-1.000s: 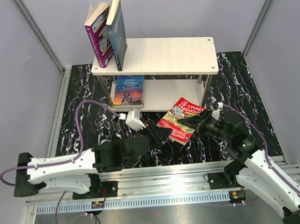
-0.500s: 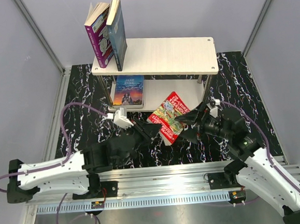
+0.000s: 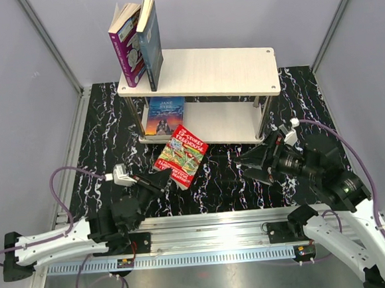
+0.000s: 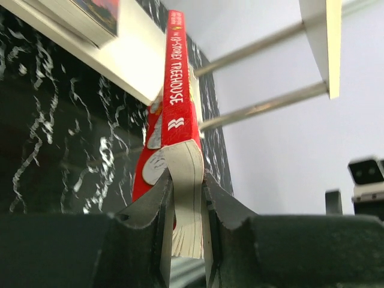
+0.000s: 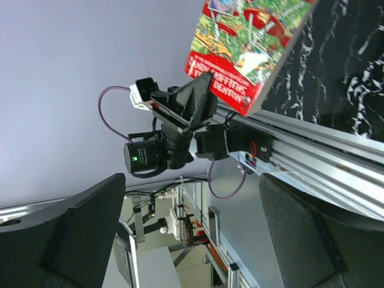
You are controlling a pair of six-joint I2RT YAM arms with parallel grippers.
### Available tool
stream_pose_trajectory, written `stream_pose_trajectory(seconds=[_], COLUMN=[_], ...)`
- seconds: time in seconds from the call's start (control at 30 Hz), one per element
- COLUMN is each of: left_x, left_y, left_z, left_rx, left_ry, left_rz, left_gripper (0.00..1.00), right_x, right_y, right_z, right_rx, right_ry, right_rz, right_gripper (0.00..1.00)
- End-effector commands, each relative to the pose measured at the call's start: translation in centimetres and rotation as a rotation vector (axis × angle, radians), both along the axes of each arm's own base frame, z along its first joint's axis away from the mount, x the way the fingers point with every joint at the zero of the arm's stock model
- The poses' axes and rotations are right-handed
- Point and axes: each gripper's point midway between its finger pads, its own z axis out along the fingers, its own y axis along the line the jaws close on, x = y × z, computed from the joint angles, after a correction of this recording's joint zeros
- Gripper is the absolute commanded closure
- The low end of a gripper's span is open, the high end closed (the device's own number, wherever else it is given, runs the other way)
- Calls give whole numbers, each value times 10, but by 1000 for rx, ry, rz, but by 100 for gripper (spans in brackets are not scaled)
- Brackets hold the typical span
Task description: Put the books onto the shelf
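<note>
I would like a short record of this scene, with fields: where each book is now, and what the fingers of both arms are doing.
red Treehouse book: held tilted, not yet shelved
left fingers: shut on the red Treehouse book, at its page edge
right fingers: open, holding nothing
shelf top board: purple book and dark teal book standing at its left end
shelf lower board: Jane Eyre lying flat at its left end

Soft, even light filled the overhead view, sharp throughout, with only a faint shadow beneath the shelf (image 3: 207, 73). In the wrist views the left end effector (image 4: 187, 180) and the right end effector (image 5: 189, 180) loomed dark and blurred, while the red book (image 4: 177, 102) was crisp.
</note>
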Motion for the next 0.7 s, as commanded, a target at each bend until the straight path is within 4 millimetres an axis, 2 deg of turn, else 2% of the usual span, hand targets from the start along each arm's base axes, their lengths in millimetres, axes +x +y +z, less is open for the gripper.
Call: stream_pose_trajectory(seconds=[0.0,0.07,0.13,0.17,0.2,0.23,0.27,0.3,0.33,0.47,0.6,0.63,0.67], left_x=[17,19,24,25,35,41,43,55,63,91,114,117,122], left_y=[29,34,33,24,23,17,5,9,2,-4,15,17,18], left_z=[43,51,58,59,81,71,72,74,76,76,80,86,74], left_rx=[-247,-297,-239,-178,-147,-60,-22,-5,5,-1,-84,-116,-111], left_ry=[-103,-132,-162,-162,-160,-133,-131,-122,-130,-155,-178,-203,-191], left_rz=[155,168,170,126,144,127,66,94,87,62,153,163,177], left_gripper=[100,100,100,100,100,100,100,100,100,100,100,100,100], right_x=[-6,-6,-5,-5,-5,-4,-4,-3,-2,0,2,3,4], right_y=[-2,-3,-2,-2,-2,-2,-2,-1,-1,2,2,1,1], right_z=[-20,-18,-21,-22,-23,-26,-26,-26,-27,-25,-27,-27,-28], right_rx=[-79,-92,-109,-111,-113,-118,-117,-117,-117,-116,-134,-138,-143], right_ry=[23,18,19,20,20,21,17,20,19,13,7,4,7], right_rz=[31,38,47,50,49,49,49,49,51,58,61,58,59], right_gripper=[0,0,0,0,0,0,0,0,0,0,0,0,0])
